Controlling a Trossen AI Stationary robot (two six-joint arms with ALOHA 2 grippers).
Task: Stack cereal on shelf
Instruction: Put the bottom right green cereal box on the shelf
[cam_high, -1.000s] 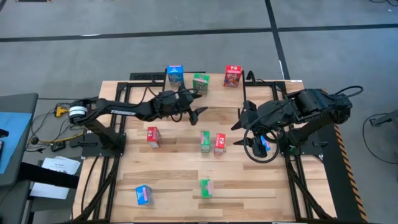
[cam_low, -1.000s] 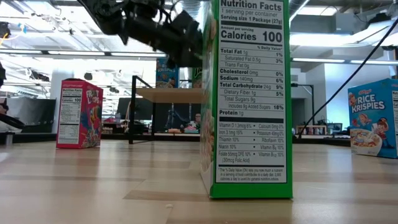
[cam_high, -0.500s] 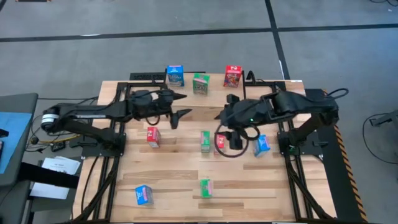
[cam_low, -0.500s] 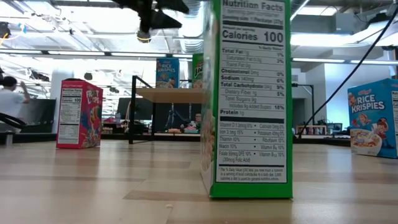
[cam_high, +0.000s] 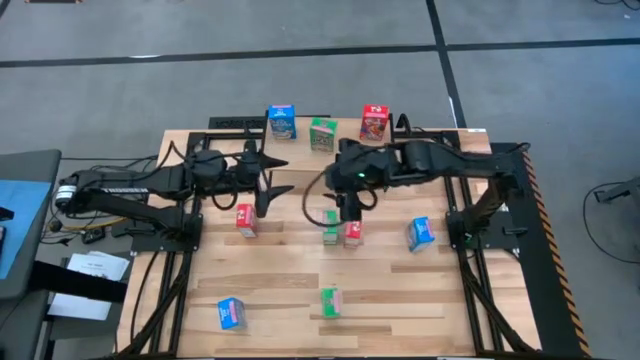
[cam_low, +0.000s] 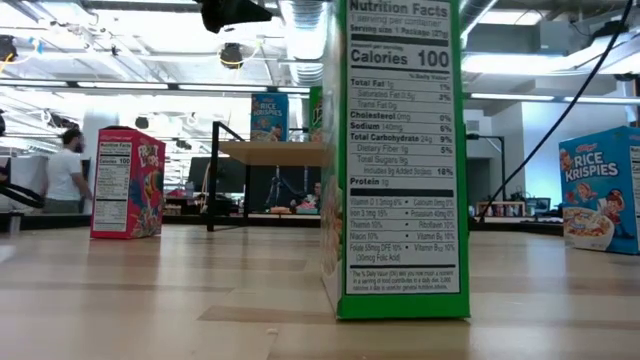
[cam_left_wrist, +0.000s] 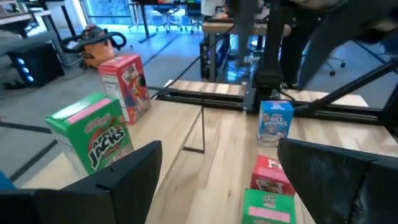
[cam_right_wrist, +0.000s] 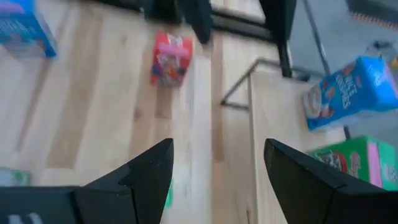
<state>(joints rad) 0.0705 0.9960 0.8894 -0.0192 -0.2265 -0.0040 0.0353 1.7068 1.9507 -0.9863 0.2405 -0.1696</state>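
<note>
The right pincer (cam_high: 345, 212) hovered with fingers apart high above the red cereal box (cam_high: 353, 233) and green box (cam_high: 330, 233) standing mid-counter (cam_high: 400, 300). The left pincer (cam_high: 270, 176), spread wide and empty, hung near another red box (cam_high: 245, 220).

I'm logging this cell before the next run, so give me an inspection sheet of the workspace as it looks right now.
Surface: wooden table, slatted, in use.
Job's things: three boxes on the shelf: blue, green, red. Six on the table: red, green beside red, blue, blue, green.
Clutter: nothing seen.
Grippers: left claw open, empty, near the left red box; right claw open, empty, above the middle pair.
Cables: loose wiring left of the table.
Surroundings: person in the room behind.
</note>
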